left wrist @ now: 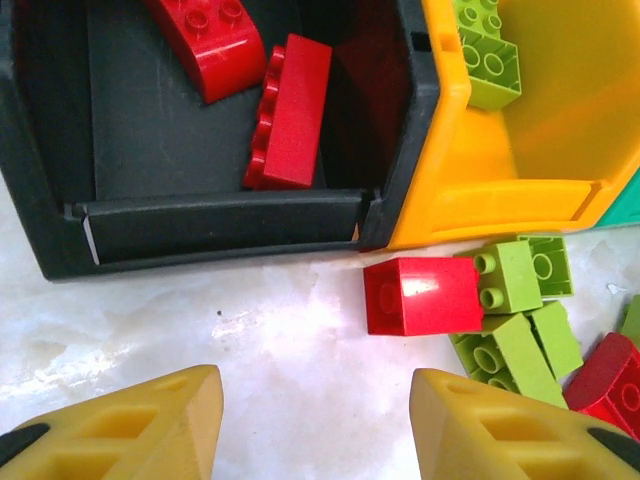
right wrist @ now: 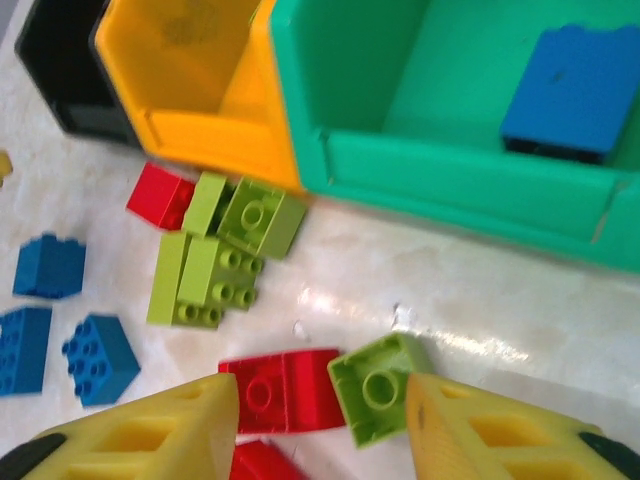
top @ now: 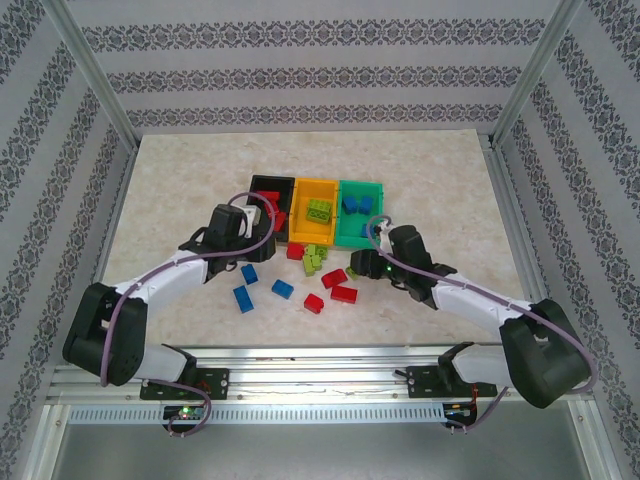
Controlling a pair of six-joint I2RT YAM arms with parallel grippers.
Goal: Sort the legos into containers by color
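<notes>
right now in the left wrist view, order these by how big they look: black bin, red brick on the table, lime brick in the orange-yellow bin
1. black bin, by far
2. red brick on the table
3. lime brick, but the frame's top edge crops it, so this rank is unsure

The table (top: 180, 170) has a pale beige top with a pattern like marble. From close, in the left wrist view, its surface (left wrist: 300, 330) is glossy and carries a white reflection of light. Walls (top: 320, 70) stand on three sides of the table, covered with light wallpaper that has bands of dark ornament. A metal post (top: 95, 70) rises at the far left corner and another post (top: 540, 70) at the far right. Along the near edge runs a metal rail (top: 320, 375), then a strip (top: 320, 412) with many small slots, then a plain grey surface (top: 320, 450).
</notes>
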